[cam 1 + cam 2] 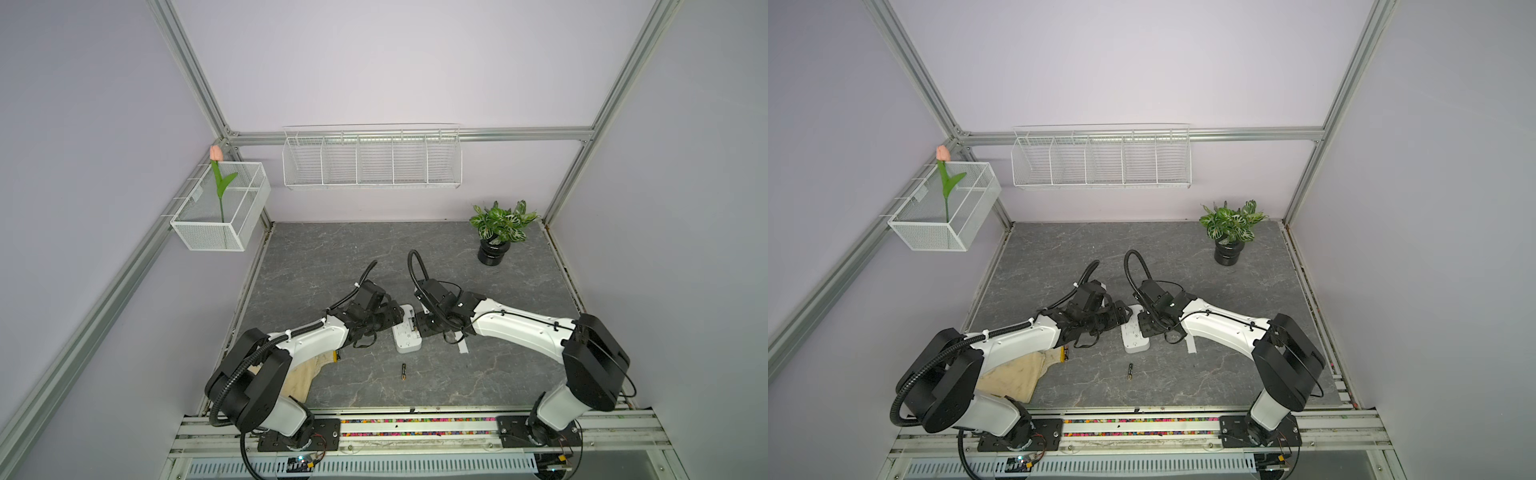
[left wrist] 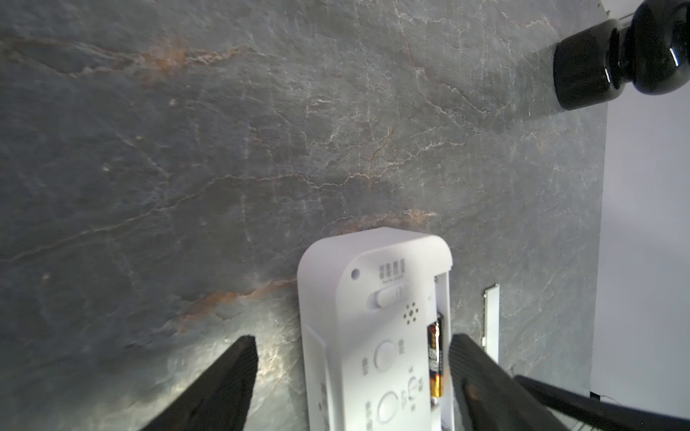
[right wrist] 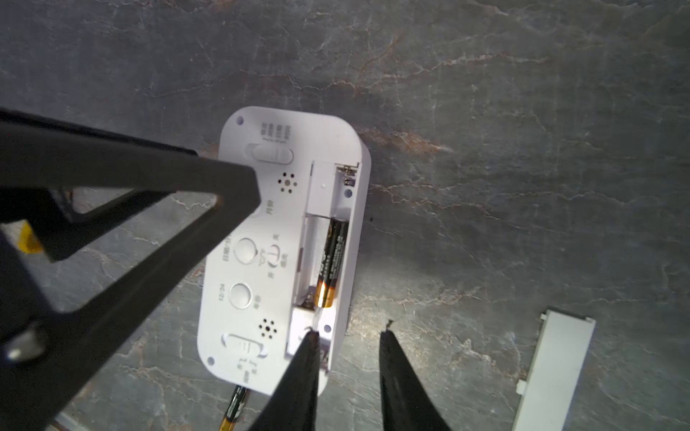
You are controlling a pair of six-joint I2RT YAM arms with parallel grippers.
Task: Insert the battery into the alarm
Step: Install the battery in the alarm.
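The battery (image 3: pixel 332 261) lies in the alarm (image 3: pixel 261 242), perhaps unseated: right tool (image 3: pixel 349 332), slightly spread and empty, should press its copper end flat while left tool (image 2: pixel 353 337), spread wide, flanks the alarm.

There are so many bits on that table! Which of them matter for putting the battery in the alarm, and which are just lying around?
Part of the job:
- the alarm, lying back-up
- the battery in its open slot
- the white cover strip beside it

Just lying about:
- loose battery
- beige cloth
- potted plant
- tulip in a wire basket
- wire rack on the wall
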